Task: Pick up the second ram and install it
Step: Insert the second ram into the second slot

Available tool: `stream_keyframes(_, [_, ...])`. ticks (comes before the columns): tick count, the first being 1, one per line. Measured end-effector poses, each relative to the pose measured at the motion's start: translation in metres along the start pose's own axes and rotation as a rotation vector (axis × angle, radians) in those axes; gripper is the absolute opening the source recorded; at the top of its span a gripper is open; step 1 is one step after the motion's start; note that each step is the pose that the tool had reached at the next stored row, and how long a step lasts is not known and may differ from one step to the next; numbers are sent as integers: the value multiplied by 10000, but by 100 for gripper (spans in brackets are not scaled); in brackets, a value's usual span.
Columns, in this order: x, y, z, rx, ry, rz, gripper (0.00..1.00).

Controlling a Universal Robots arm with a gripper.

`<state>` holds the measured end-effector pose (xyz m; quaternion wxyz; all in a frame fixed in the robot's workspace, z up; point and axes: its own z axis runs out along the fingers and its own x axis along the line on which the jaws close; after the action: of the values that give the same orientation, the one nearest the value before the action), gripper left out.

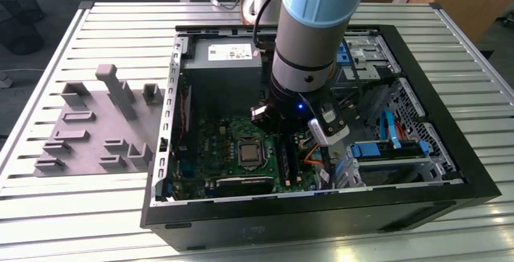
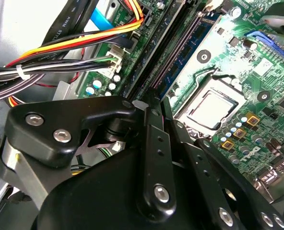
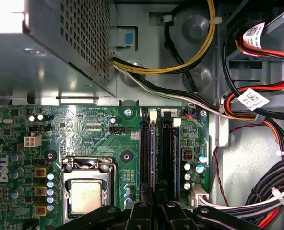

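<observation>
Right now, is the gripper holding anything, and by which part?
It appears to hold the second ram, seen edge-on among the motherboard slots. The gripper looks closed on the ram's upper edge, near the middle.

Tool (image 3: 154, 211) over mobo RAM slots (image 3: 161, 153), CPU socket (image 3: 87, 191) beside.

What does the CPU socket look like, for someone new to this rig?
Look in the open black PC case at the green motherboard. The CPU socket is the square silver-framed part with a pale metal chip inside, beside the long black memory slots. Its neighbours are narrow and dark.
</observation>
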<state>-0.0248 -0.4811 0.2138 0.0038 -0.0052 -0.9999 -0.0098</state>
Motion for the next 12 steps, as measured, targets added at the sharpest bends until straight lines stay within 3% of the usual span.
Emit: stream_keyframes(12, [0,-1,7,-13,1,0,14])
